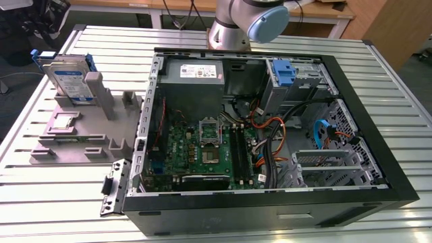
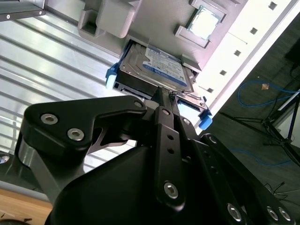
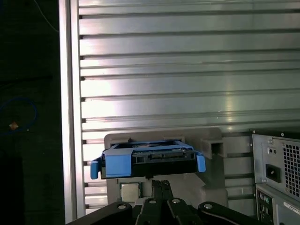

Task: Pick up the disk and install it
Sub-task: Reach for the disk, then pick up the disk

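The disk (image 1: 70, 81) is a silver drive with a blue-and-white label in a blue carrier frame. It stands upright in a slot of the grey holder (image 1: 74, 136) on the exterior view's left, beside the open computer case (image 1: 270, 126). In both wrist views my gripper looks at it from close by. The disk (image 2: 157, 68) lies just past my black gripper (image 2: 164, 96) in the second wrist view. In the first wrist view the disk's (image 3: 150, 157) blue end faces my gripper (image 3: 161, 183). The fingers are shut together with nothing between them.
A bare blue bracket (image 1: 285, 73) sits in the case's drive bay at the back, next to the grey power supply (image 1: 196, 73). A small square chip (image 1: 64, 121) lies on the holder. The ribbed metal table (image 1: 68, 202) ends close to the holder's left side.
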Controlling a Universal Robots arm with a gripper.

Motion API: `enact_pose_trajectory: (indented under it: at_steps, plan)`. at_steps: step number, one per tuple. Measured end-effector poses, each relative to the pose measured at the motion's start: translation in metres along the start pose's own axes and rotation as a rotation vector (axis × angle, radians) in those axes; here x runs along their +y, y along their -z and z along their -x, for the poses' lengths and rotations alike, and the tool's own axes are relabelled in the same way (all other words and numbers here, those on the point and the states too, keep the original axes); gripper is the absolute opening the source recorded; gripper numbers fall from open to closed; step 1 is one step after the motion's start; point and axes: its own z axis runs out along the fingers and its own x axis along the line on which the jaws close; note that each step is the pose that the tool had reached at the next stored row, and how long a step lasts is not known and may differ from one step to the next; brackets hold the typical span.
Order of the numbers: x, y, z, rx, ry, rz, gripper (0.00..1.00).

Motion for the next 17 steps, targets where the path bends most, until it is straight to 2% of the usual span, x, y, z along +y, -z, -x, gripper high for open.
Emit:
enact_pose_trajectory:
  at_steps: [4, 8, 17]
  plan:
    - [-0.0002, -0.0039, -0.0007, 0.0003, 0.001, -0.0002, 0.11]
    - [-0.0002, -0.004, -0.0008, 0.0005, 0.001, -0.0003, 0.11]
    - [-0.0003, -0.0087, -0.0028, -0.0003, 0.001, -0.0001, 0.11]
